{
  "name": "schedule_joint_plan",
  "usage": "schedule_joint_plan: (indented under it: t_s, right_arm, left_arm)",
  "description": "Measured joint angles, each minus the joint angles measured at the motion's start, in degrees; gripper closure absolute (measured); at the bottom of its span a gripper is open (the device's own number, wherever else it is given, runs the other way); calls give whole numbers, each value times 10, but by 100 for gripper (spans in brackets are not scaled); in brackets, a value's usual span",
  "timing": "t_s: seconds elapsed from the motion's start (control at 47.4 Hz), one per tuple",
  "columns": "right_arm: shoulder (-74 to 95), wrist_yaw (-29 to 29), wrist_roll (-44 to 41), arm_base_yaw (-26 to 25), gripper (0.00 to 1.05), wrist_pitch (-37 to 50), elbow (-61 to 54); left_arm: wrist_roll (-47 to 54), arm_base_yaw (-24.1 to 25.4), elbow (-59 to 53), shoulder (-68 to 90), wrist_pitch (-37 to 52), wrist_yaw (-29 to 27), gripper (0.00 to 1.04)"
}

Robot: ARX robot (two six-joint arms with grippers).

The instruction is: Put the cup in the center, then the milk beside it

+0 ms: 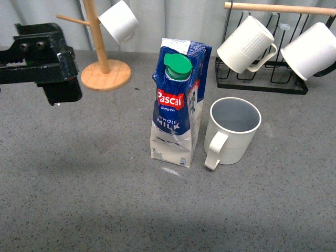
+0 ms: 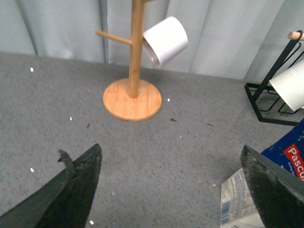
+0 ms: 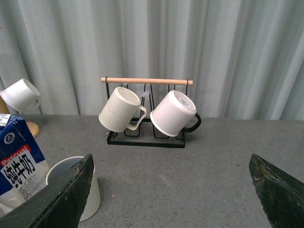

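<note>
On the grey table [image 1: 79, 199], the milk [image 1: 177, 105] stands up tall near the middle, its green cap [image 1: 177, 64] on top and its red label facing the camera. Right beside the milk, on the side away from the wooden mug tree [image 1: 102, 52], the cup [image 1: 233, 130] stands upright with its open mouth up. Its handle points toward the camera. The two are very close, but I cannot tell if they touch.

Lots of bare table lies in front of the milk and out toward the left gripper [image 1: 58, 79]. That gripper hangs in the air, well apart from the milk, with its fingers spread wide and nothing between them. The right gripper [image 3: 171, 199] is wide open too and holds nothing.

Behind the milk, the mug tree holds a smooth white mug [image 1: 118, 21]. Behind the cup, a black rack [image 1: 262, 79] holds a ribbed mug [image 1: 245, 44] and another smooth mug [image 1: 311, 51].
</note>
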Motion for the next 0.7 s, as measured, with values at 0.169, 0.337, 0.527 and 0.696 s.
schedule_joint_plan:
  t_s: [0.169,0.337,0.527,0.696]
  right_arm:
    - [0,1,0,0,9,0,0]
    - [0,1,0,0,9,0,0]
    - [0,0,0,0,9,0,0]
    - [0,0,0,0,9,0,0]
  left_arm:
    - [69,37,-59,-50,103,32,43]
    - [86,70,-97,-150,56,64,68]
    - [90,103,-131,-227,6,93,97]
    - [94,130,-155,-323,-63,122,101]
